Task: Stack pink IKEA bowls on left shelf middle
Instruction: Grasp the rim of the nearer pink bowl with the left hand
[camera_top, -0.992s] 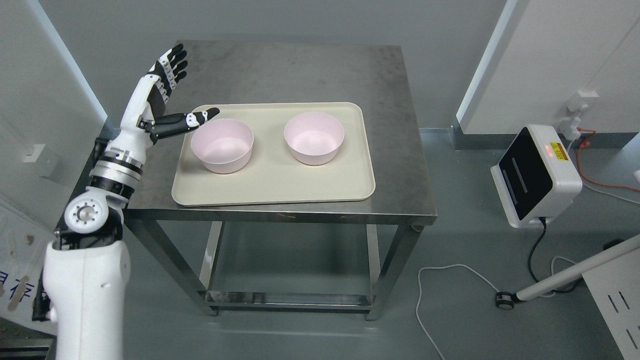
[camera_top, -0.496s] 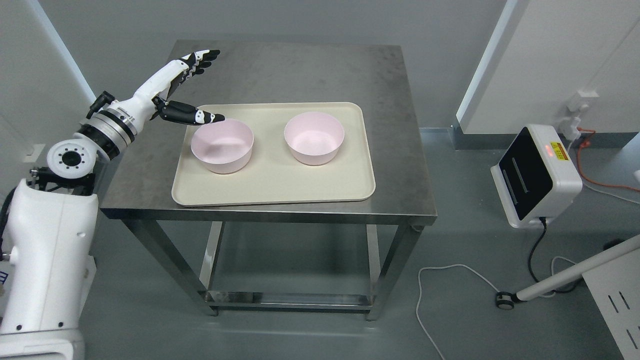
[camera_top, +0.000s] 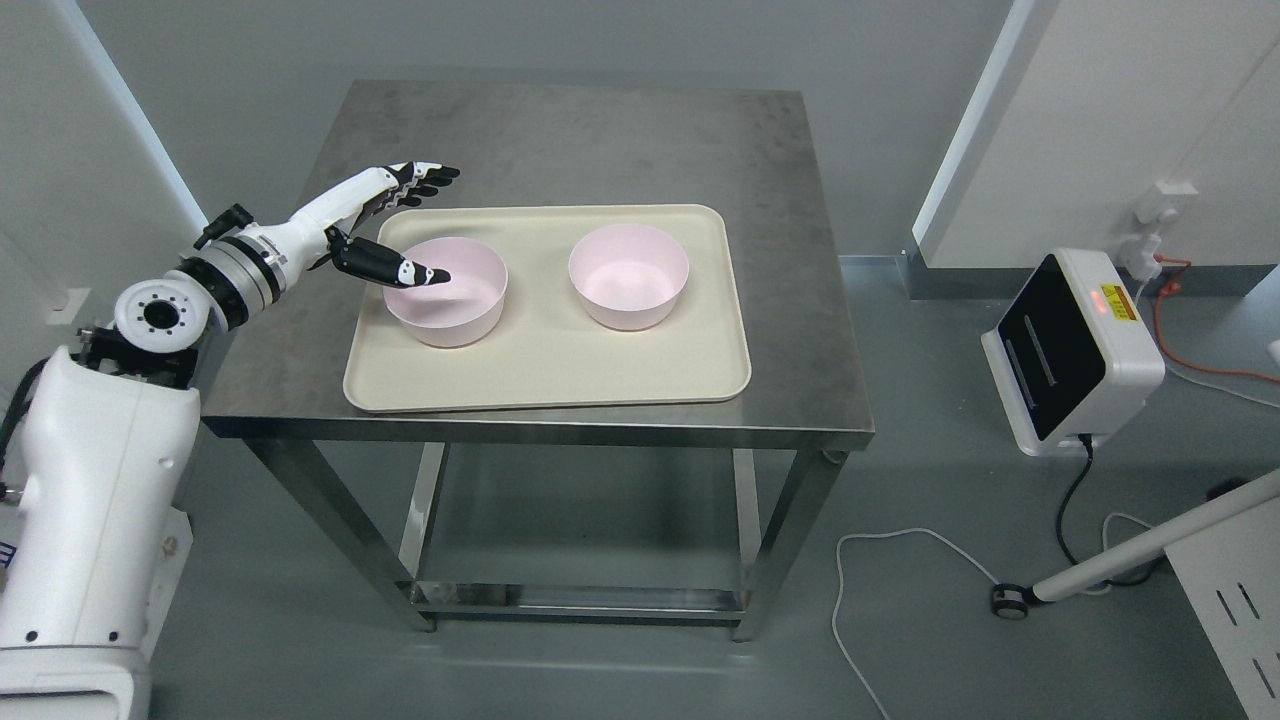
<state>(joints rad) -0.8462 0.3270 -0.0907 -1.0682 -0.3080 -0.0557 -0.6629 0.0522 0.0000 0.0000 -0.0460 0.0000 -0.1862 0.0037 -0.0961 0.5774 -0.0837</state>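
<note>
Now your steel table (camera_top: 600, 130) is carrying the beige tray (camera_top: 560, 375), both pink bowls sitting apart along its far half. Your left hand (camera_top: 385, 225) is spreading wide, grasping nothing, thumb dipping over the left bowl (camera_top: 447, 300) rim, likely setting up a pinch. The right bowl (camera_top: 628, 275) is waiting untouched.

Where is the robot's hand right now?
In the head view, the left hand is at the left pink bowl, thumb over its rim, on the tray.
</note>
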